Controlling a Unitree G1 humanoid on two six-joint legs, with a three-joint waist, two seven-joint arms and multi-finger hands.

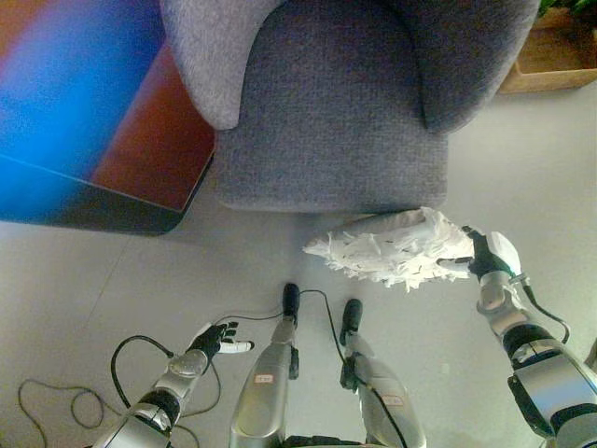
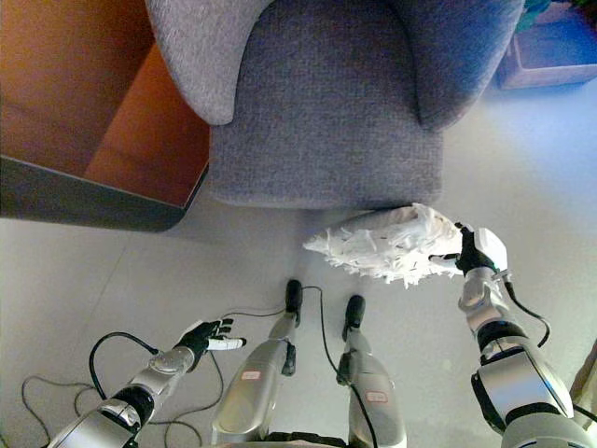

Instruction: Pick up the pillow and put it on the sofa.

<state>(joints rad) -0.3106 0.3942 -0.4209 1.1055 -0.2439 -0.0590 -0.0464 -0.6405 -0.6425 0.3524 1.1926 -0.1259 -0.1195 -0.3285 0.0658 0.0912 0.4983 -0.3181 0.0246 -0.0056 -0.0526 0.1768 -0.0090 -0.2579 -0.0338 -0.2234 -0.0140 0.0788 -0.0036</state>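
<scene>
A white shaggy pillow [image 1: 392, 246] rests on the floor just in front of the grey sofa's seat [image 1: 326, 121]. My right hand [image 1: 487, 254] is at the pillow's right end, fingers open at its fringe. The pillow's left end points toward the middle of the view. My left hand [image 1: 216, 340] is low at the lower left, fingers relaxed and spread, holding nothing and well away from the pillow.
A dark-edged table with a reddish-brown top [image 2: 112, 140] stands left of the sofa. A wooden box [image 1: 555, 56] sits on the floor at the upper right, beyond the sofa's armrest. Grey floor [image 1: 84, 271] lies open before the sofa.
</scene>
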